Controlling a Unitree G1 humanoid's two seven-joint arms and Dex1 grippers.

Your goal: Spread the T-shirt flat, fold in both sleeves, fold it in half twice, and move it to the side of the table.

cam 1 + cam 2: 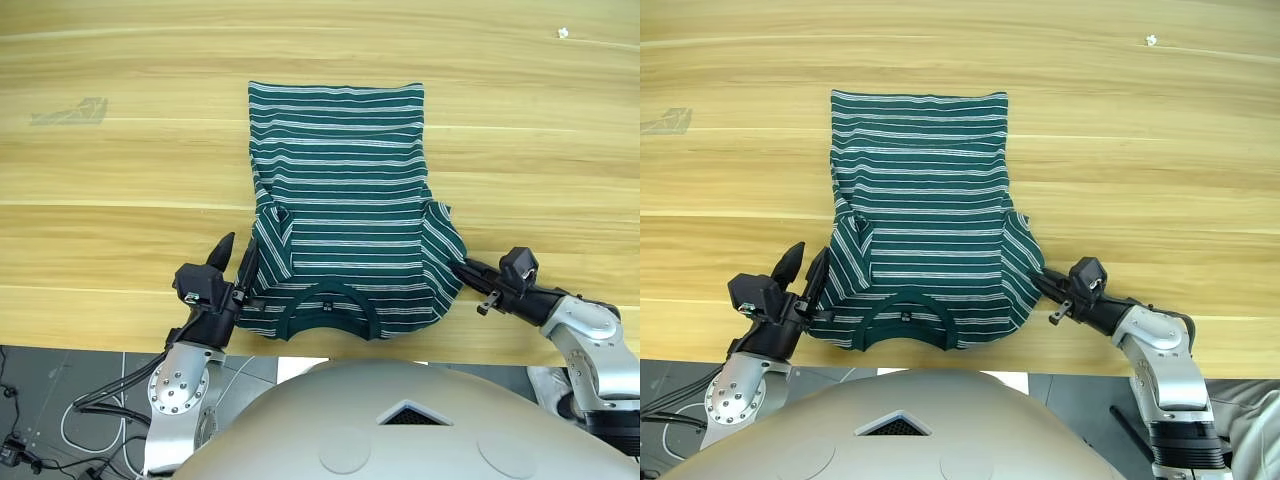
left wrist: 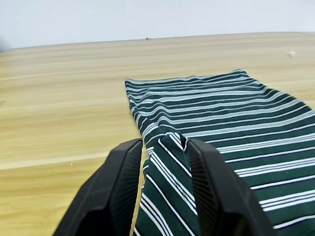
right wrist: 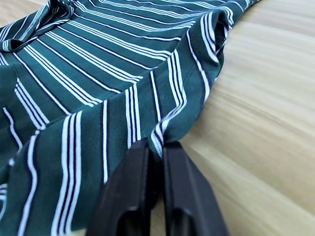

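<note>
Plainly soft goods: the T-shirt (image 1: 340,180) is thin striped knit, light and limp, with no stiffness of its own, so it will sag and crease wherever it is not held. It lies on the wooden table (image 1: 120,60) towards the near edge. Its hem is at 12 o'clock, its collar (image 1: 328,300) is at 6 o'clock nearest the robot, and only the left sleeve is already turned in over the body; the right one still sticks out.

The left gripper (image 1: 238,246) sits at the shirt's 7 o'clock corner. Its fingers (image 2: 125,167) are spread, with no fabric between them. The pads are not gripping the cloth. The right gripper (image 1: 466,264) is at the 4 o'clock corner, and its fingers (image 3: 133,182) are pressed nearly together, pinching the outer edge of the right sleeve.

I judge the two shoulder corners to be the right places to hold for the first half-fold. A bite taken there through all the layers should keep the sleeves, once both are tucked, from slipping out. The knit offers fair friction against the pads but slides easily on the smooth wood, so both corners need lifting evenly and carrying towards 12 o'clock. If one side is gripped and the other loose, the shirt is likely to skew rather than fold square.
</note>
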